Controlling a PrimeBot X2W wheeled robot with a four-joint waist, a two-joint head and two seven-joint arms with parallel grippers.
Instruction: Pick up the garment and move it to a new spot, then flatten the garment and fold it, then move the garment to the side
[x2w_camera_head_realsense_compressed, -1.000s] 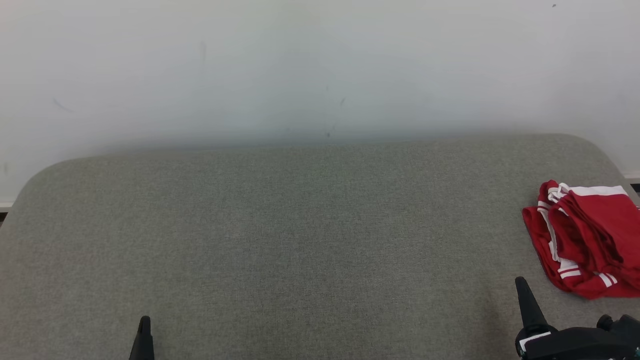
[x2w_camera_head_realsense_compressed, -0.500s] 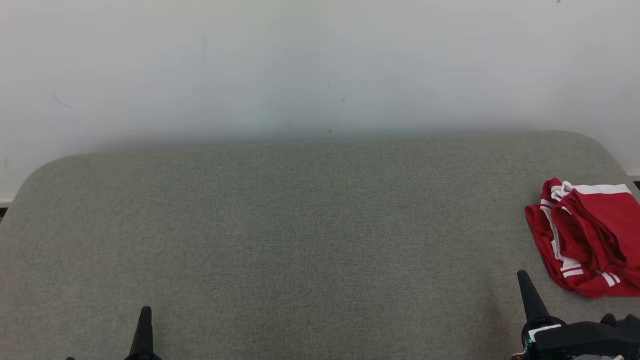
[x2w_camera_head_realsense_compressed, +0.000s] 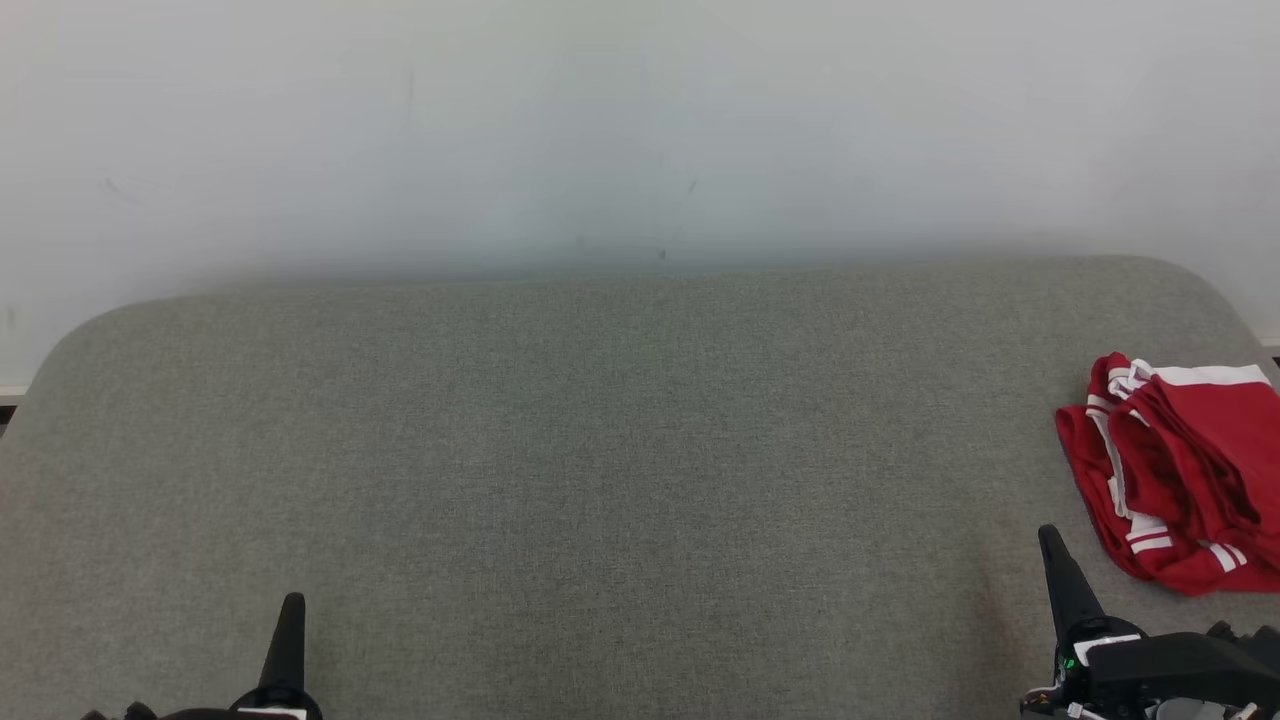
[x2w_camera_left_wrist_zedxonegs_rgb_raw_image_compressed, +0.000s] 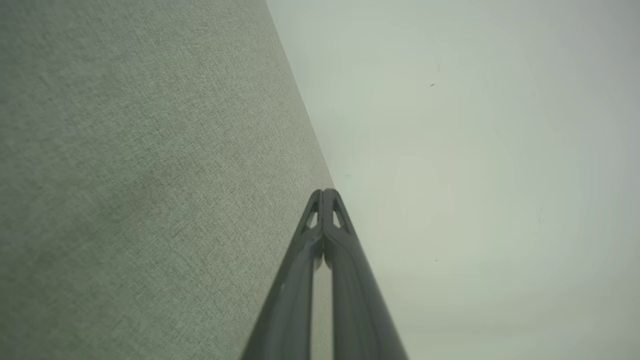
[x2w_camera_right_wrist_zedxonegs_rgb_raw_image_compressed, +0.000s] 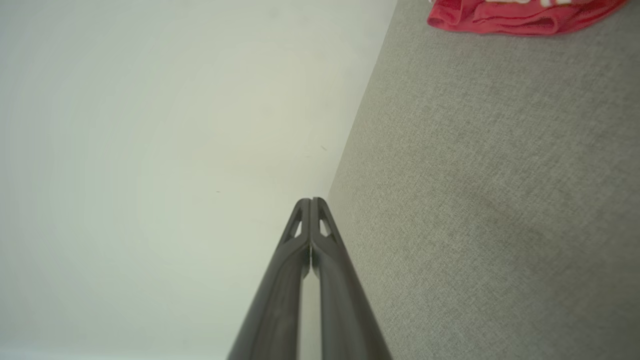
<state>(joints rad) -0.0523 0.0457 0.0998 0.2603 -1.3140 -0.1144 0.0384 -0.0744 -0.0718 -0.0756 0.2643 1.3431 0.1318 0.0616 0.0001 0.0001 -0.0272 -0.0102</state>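
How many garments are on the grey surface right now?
1. A bunched red garment, white-striped, lies at the right edge of the grey surface, just beyond the right gripper. It runs off frame, so more may be hidden.

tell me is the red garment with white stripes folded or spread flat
Loosely folded, not spread: the red garment with white stripes lies as a compact stack of layers on the grey fabric surface.
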